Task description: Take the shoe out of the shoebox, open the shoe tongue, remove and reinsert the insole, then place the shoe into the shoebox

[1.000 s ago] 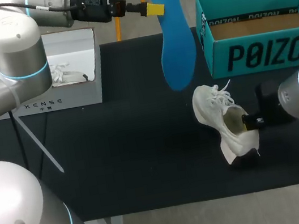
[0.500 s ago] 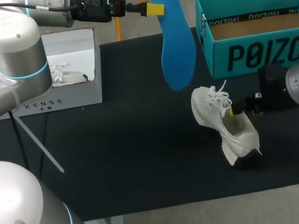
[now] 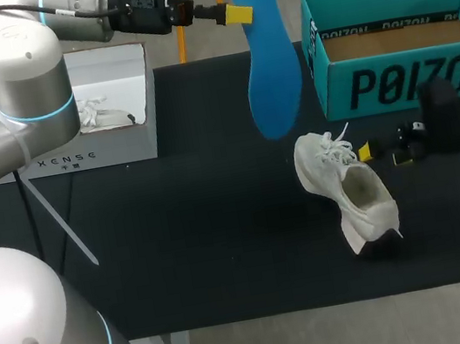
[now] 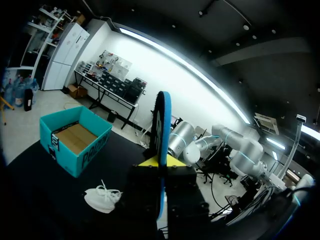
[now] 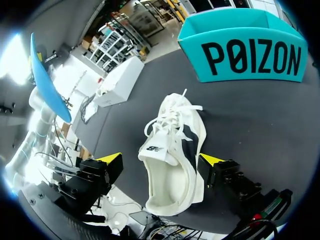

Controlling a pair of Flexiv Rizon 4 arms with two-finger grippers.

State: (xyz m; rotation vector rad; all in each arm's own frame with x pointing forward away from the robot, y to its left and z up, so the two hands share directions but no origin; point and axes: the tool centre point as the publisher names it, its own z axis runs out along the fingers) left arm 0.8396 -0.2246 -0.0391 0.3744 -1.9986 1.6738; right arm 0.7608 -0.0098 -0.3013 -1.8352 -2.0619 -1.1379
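A white shoe (image 3: 348, 189) stands on its sole on the black table, laces toward the back. My right gripper (image 3: 382, 153) stands open just to its right, fingers apart from it. Seen from the right wrist, the shoe (image 5: 175, 145) shows its tongue and empty opening ahead of my right gripper (image 5: 161, 159). My left gripper (image 3: 234, 14) is shut on the top of a blue insole (image 3: 270, 68) that hangs high above the table's back. The left wrist view has the insole (image 4: 161, 125) edge-on in my left gripper (image 4: 159, 161). The teal shoebox (image 3: 406, 63) stands open at the back right.
A white open box (image 3: 107, 122) with another white shoe inside sits at the back left. The teal shoebox (image 5: 245, 45) is just beyond the shoe's toe. Bare black tabletop (image 3: 206, 238) stretches left of the shoe.
My right gripper has opened, let go of the shoe's collar and drawn back to the right. The shoe has barely moved. The left arm with the insole has not moved.
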